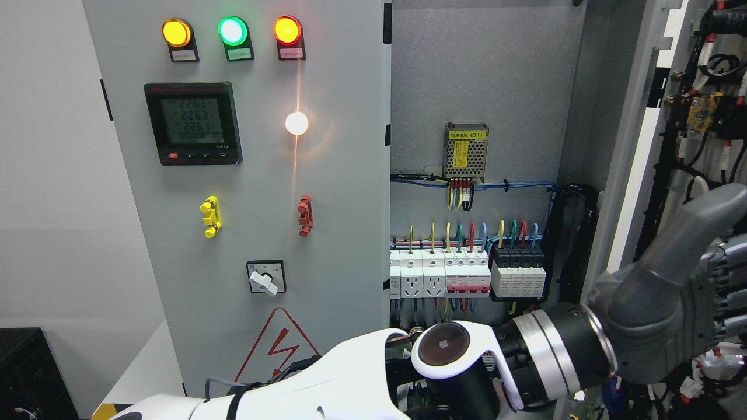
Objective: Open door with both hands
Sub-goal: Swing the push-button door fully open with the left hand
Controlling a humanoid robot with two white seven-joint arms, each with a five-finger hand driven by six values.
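The grey electrical cabinet has two doors. The left door is closed and carries lamps, a meter and switches. The right door is swung open to the right, with its wired inner face showing. My left arm comes in from the lower left and reaches across to the right. My left hand is at the open door's inner side with its thumb pointing up, partly cut off by the picture's right edge. My right hand is out of view.
Inside the cabinet are a power supply, rows of breakers and sockets and coloured wires. The left door holds four lit lamps, a meter and a rotary switch. A black box stands at the lower left.
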